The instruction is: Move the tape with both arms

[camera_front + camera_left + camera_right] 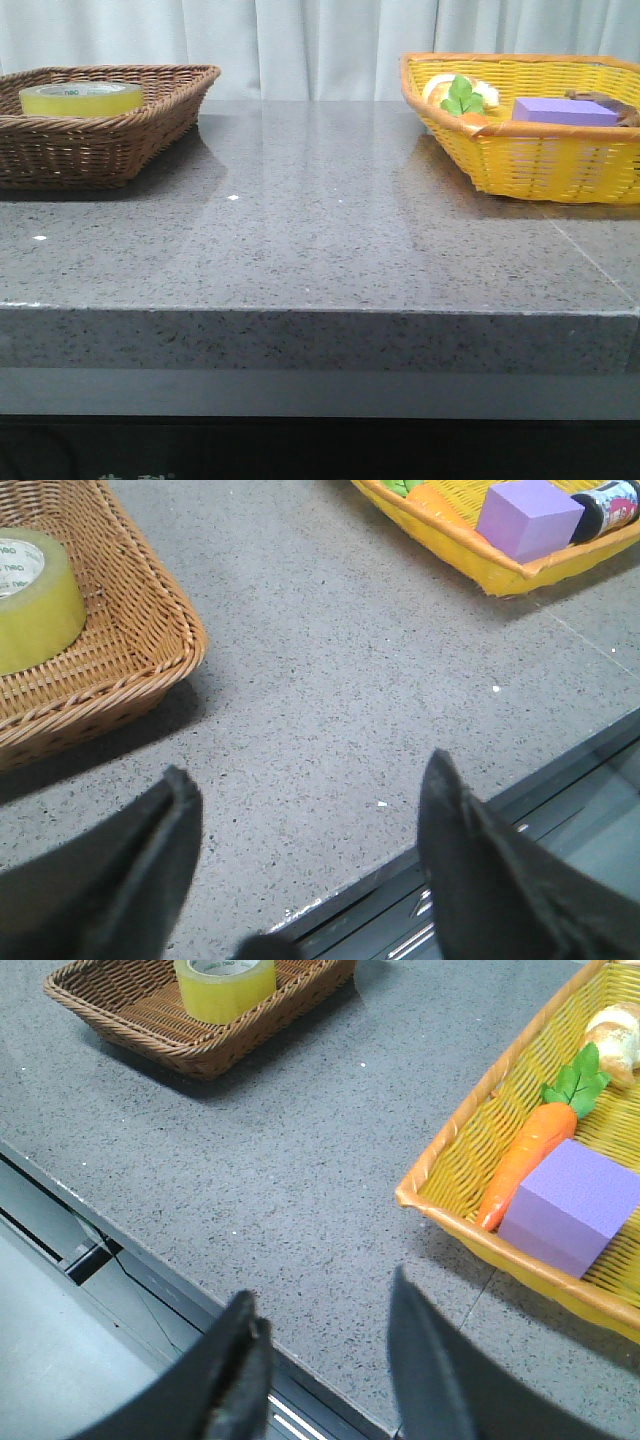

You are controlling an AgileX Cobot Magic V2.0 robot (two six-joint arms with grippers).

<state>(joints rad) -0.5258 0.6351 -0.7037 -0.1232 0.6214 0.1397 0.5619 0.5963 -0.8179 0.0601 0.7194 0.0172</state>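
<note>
Tape waiting in my brown wicker basket (150, 120)

The tape (82, 98), translucent yellow with pale printed core, lies flat, hole upward; my left gripper (310, 815) and right gripper (325, 1335) hover spread, holding nothing.

Tape (25, 600) core print: possibly "neo".

Tape (35, 600) sits in brown basket (150, 650); left end effector (310, 810) spread, empty.
</note>
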